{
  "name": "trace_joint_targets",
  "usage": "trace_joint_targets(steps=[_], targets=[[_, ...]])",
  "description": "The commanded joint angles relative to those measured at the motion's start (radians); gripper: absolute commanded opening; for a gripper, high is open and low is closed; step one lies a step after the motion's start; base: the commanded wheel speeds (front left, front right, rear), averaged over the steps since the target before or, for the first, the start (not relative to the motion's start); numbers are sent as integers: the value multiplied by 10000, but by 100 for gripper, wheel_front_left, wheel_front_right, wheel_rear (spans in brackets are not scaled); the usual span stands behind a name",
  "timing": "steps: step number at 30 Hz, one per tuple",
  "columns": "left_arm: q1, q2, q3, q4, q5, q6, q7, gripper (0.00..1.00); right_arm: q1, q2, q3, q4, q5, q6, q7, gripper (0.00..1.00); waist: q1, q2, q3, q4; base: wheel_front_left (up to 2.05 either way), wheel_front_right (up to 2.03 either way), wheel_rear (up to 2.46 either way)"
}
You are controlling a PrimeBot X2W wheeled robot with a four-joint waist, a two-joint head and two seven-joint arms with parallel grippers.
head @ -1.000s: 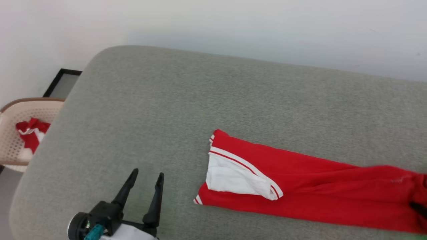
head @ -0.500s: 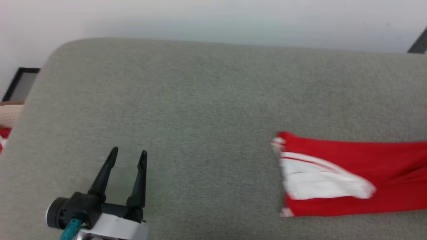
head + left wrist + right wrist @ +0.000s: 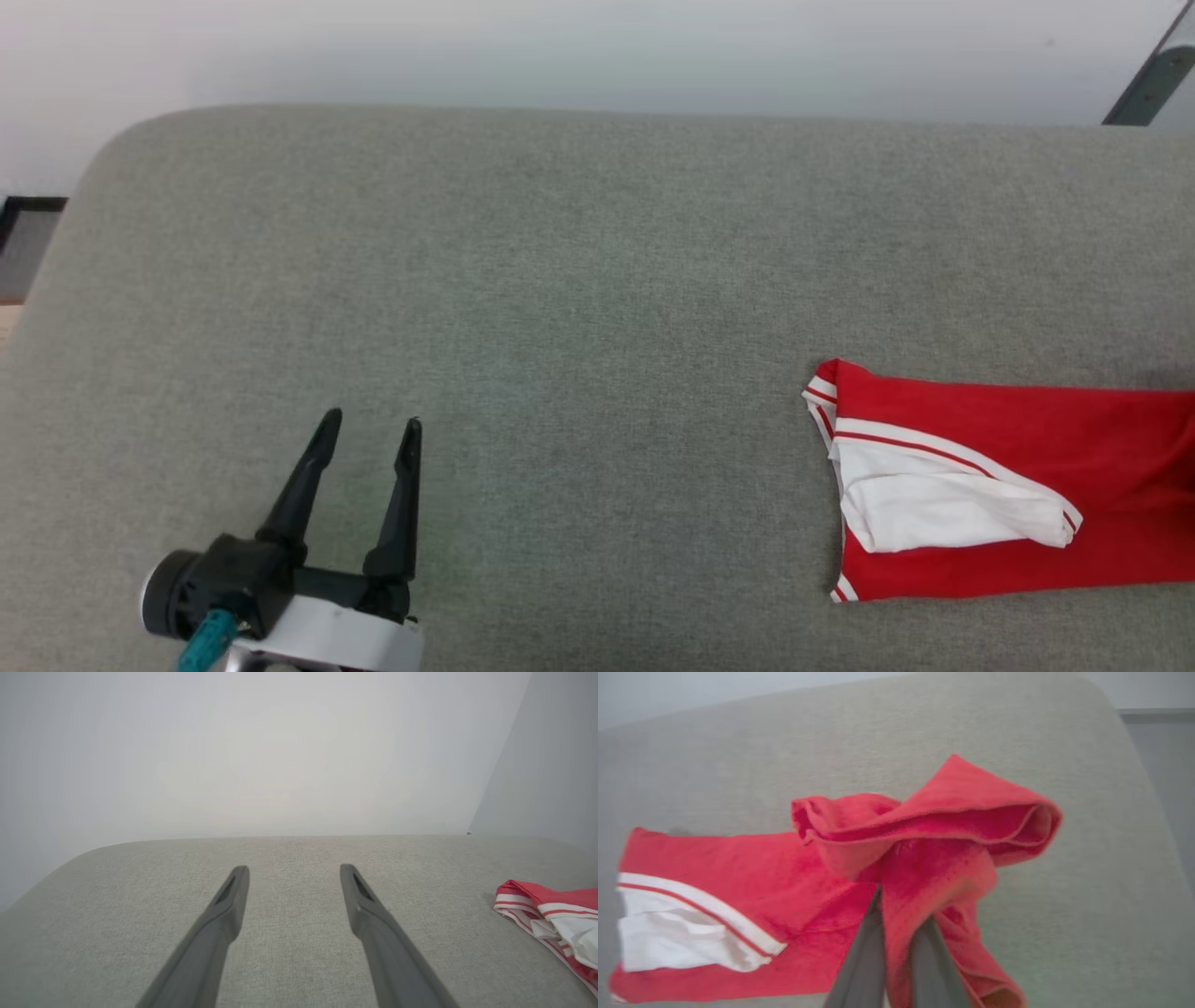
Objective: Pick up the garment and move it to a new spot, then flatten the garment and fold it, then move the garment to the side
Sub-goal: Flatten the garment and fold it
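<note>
On the right side of the grey cloth-covered worktop (image 3: 560,280) lies the bright red thin jersey with white panels (image 3: 1027,420) — one end lifted and bunched. My right gripper (image 3: 899,933) is pinched tight on that bunch. My left gripper (image 3: 372,420) is spread wide, holding nothing, well apart from the jersey. I think I'm on a moving step — next I'd lay the end down, let go, then smooth it flat.

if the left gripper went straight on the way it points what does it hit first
Probably the wall; the left gripper points clear of the garment.
</note>
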Motion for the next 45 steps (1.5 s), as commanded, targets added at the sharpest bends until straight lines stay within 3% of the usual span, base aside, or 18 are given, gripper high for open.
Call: trace_joint_targets(steps=[1, 8, 13, 17, 22, 29, 30, 31, 32, 45], targets=[[103, -9, -1, 5, -58, -19, 5, 100, 245, 245, 269, -673, 293, -12, 244, 0, 0, 0, -77, 102, 0, 0, 0], [129, -118, -126, 18, -109, -19, 5, 100, 434, 807, 1727, -3109, 411, -12, 1162, 0, 0, 0, -43, 383, 0, 0, 0], [-55, -187, -233, 77, -178, -19, 5, 100, -134, 1332, 2957, -3715, -22, -12, 1457, 0, 0, 0, 85, 708, 0, 0, 0], [-131, -257, -231, 140, -199, -20, 5, 100, -552, 1555, 3843, -3489, -377, -12, 1586, 0, 0, 0, 225, 919, 0, 0, 0], [-277, -394, -324, 240, -232, -20, 5, 100, -1103, 1297, 5137, -2562, -1395, -12, 1140, 0, 0, 0, 407, 1080, 0, 0, 0], [-372, -402, -392, 378, -231, -20, 5, 100, -1579, 1366, 5884, -1454, -1540, -12, 179, 1, 0, 0, 359, 1090, 0, 0, 0], [-331, -374, -364, 399, -220, -20, 5, 100, -1608, 1354, 5901, -1388, -1502, -12, 60, 30, 0, 0, 305, 1050, 0, 0, 0], [-279, -358, -334, 431, -209, -20, 5, 100, -1641, 1361, 5882, -1312, -1448, -12, -51, 78, 0, 0, 236, 1003, 0, 0, 0], [-227, -346, -313, 459, -210, -20, 5, 100, -1670, 1366, 5874, -1269, -1399, -12, -147, 100, 0, 0, 160, 953, 0, 0, 0], [322, -74, -278, 678, -389, -20, 5, 100, -1583, 1036, 5874, -1338, -600, -12, -1242, 100, 0, 0, -782, 68, 0, 0, 0]])
